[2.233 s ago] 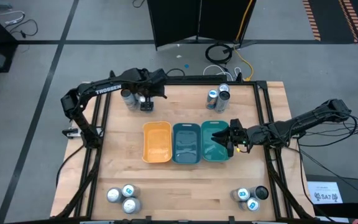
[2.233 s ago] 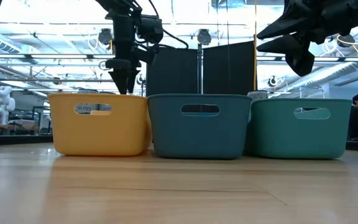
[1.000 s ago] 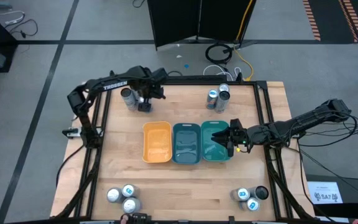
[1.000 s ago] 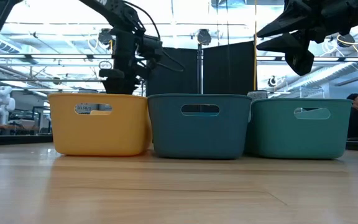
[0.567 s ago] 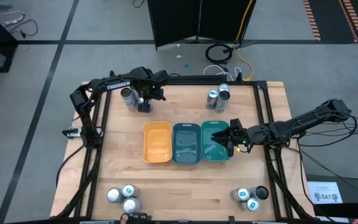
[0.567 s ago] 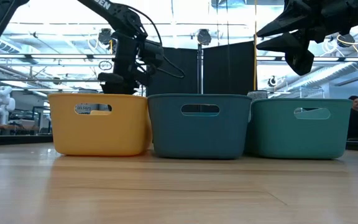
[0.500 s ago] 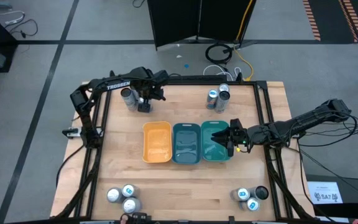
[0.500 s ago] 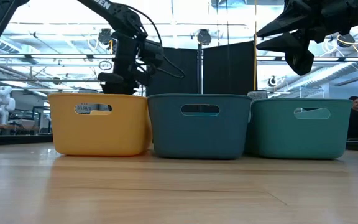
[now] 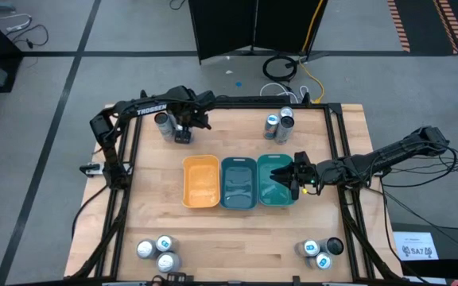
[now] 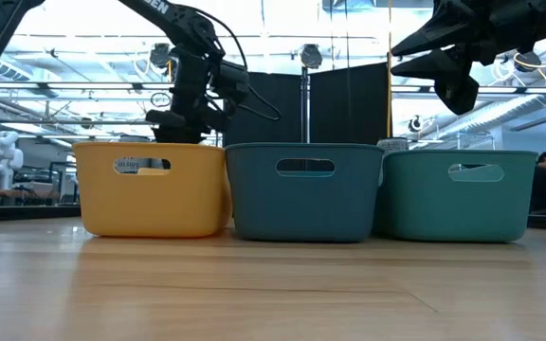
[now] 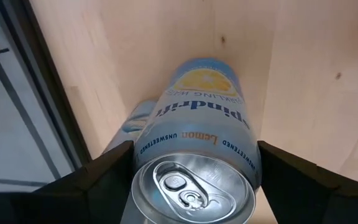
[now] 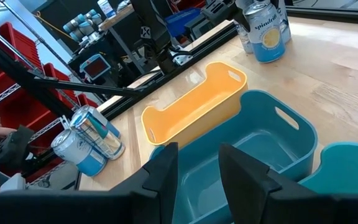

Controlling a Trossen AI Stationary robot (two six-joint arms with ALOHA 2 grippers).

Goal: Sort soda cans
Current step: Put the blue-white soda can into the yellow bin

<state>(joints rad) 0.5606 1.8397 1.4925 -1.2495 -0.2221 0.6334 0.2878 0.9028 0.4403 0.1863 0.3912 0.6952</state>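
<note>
Seen from above, a wooden table (image 9: 237,238) holds three bins in a row at its centre — a yellow bin (image 9: 200,182), a dark teal bin (image 9: 238,182) and a lighter teal bin (image 9: 272,181). Soda cans stand in small clusters near all four corners.

The left gripper (image 9: 183,129) is at the far left cluster, lowered over a lemon sparkling-water can (image 11: 197,168). In the left wrist view its two dark fingers (image 11: 101,180) flank the can's sides with no gaps showing; the jaws stand fairly wide and have clamped it. A second can (image 11: 129,124) sits just behind, touching or nearly so.

The right gripper (image 9: 289,176) hovers above the lighter teal bin, fingers set narrow with nothing between them.

The can is thin aluminium — smooth, slippery and easily dented (whether it is full or empty cannot be told, so its weight is uncertain). The best hold is probably mid-body, across the widest part, squeezed only enough to stop it sliding. Lifting straight up should avoid knocking its neighbour.
</note>
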